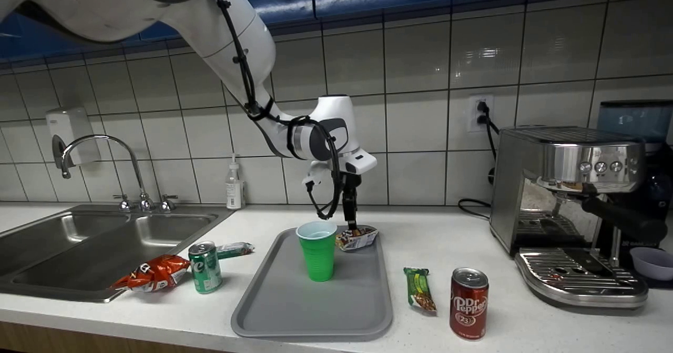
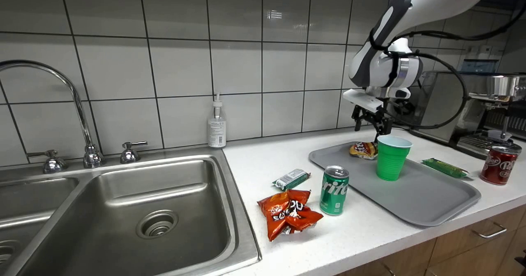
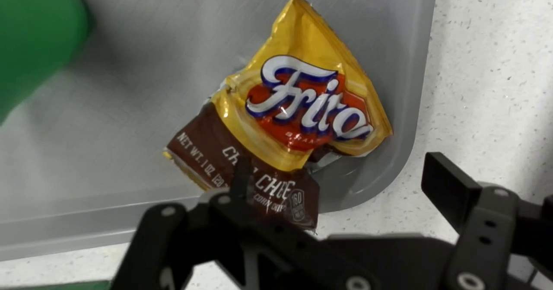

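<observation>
My gripper (image 3: 339, 169) stands open with a wide gap between its fingers, and nothing is gripped there. Nearest to it is a yellow and brown Fritos bag (image 3: 298, 104), crumpled in a corner of the grey tray (image 3: 142, 151). One finger covers part of the bag's brown end in the wrist view; the other lies over the white counter beyond the tray's rim. Whether a fingertip touches the bag I cannot tell. Both exterior views place the gripper (image 2: 367, 130) just above the bag (image 2: 363, 150). A green cup (image 1: 317, 253) stands upright on the tray close by.
A Sprite can (image 2: 334, 189), a red chip bag (image 2: 289, 213) and a green-wrapped bar (image 2: 291, 179) lie between sink (image 2: 242, 210) and tray. Past the tray are another green snack bar (image 1: 419, 289), a Dr Pepper can (image 1: 469, 303) and an espresso machine (image 1: 568, 158). A tiled wall (image 1: 415, 174) rises behind.
</observation>
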### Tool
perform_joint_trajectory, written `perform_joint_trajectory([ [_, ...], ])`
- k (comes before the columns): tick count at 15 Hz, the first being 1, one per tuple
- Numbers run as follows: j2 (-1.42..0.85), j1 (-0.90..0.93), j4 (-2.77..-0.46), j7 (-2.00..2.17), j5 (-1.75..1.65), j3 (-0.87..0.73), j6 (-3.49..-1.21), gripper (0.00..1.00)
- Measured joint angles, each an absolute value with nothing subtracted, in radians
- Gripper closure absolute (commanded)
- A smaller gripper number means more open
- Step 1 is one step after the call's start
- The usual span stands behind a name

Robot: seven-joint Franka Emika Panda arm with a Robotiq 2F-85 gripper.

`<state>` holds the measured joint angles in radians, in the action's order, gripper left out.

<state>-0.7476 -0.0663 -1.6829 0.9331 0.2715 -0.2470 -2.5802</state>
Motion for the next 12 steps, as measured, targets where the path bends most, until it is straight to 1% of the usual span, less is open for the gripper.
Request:
perform_joint_trajectory([
  [12, -0.791, -0.082, -1.647, 0.943, 0.271, -0.247, -2.553, 0.0],
])
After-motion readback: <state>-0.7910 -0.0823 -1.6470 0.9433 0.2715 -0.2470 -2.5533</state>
